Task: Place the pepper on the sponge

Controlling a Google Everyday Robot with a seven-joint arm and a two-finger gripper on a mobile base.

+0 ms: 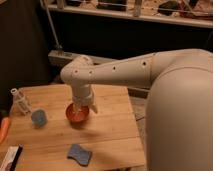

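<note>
The pepper (4,129) is a slim orange shape lying at the table's left edge, partly cut off by the frame. Near the front edge, left of centre, the flat blue sponge (79,154) with wavy sides lies on the wood with nothing on it. My gripper (80,108) hangs straight down from the white wrist, right over the round red-orange bowl (77,115) in the middle of the table. It is far to the right of the pepper and behind the sponge.
A small blue cup (38,118) stands left of the bowl, with a clear bottle (21,100) behind it. A white packet (9,157) lies at the front left corner. The wooden table (112,130) ends at right beside my big white arm (175,100).
</note>
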